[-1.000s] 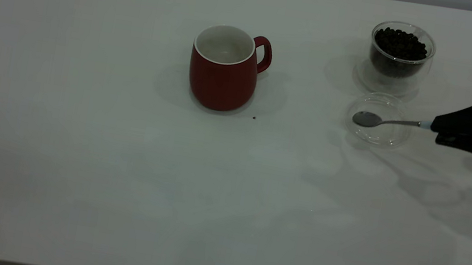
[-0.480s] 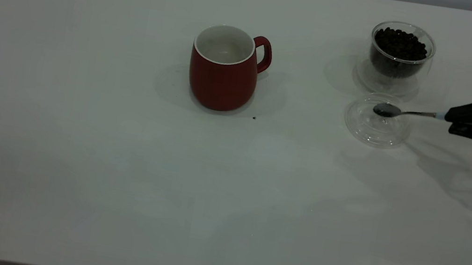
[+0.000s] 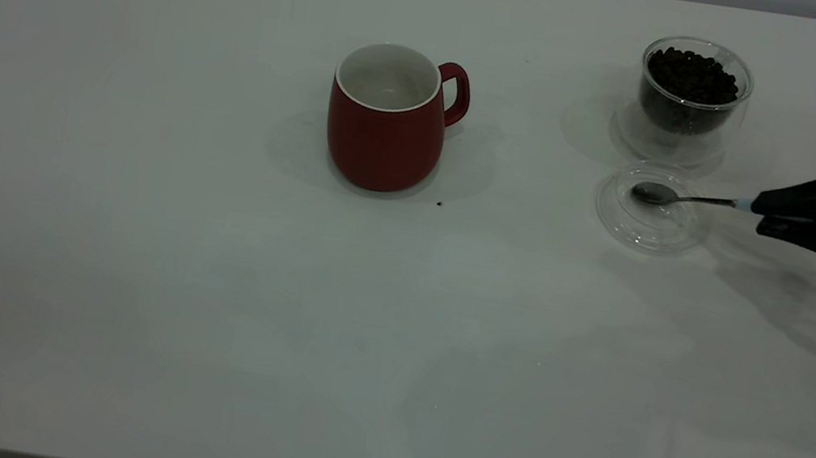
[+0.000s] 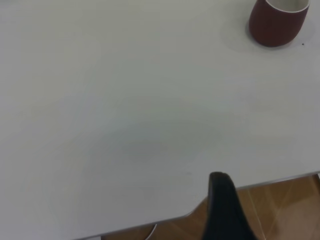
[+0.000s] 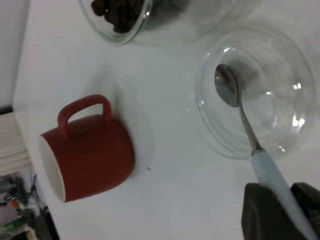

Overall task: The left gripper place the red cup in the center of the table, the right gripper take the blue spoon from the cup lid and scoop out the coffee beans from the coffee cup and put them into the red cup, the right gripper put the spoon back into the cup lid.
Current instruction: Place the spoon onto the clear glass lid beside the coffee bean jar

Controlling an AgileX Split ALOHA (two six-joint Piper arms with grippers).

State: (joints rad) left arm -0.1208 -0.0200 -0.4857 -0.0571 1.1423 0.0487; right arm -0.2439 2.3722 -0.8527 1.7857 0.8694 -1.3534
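right gripper gripping blue spoon, seemingly above cup lid

The exterior camera looked steeply down on the counter; both wrist cameras, nearer, shared the red cup.

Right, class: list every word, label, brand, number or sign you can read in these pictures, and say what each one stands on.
None: no readable text shows in any view.
The dark red ceramic mug is plain.
The small clear glass cup of dark coffee beans and the round clear glass lid bear no marks.
The pale-blue-handled metal spoon and the right hand holding it show no print.
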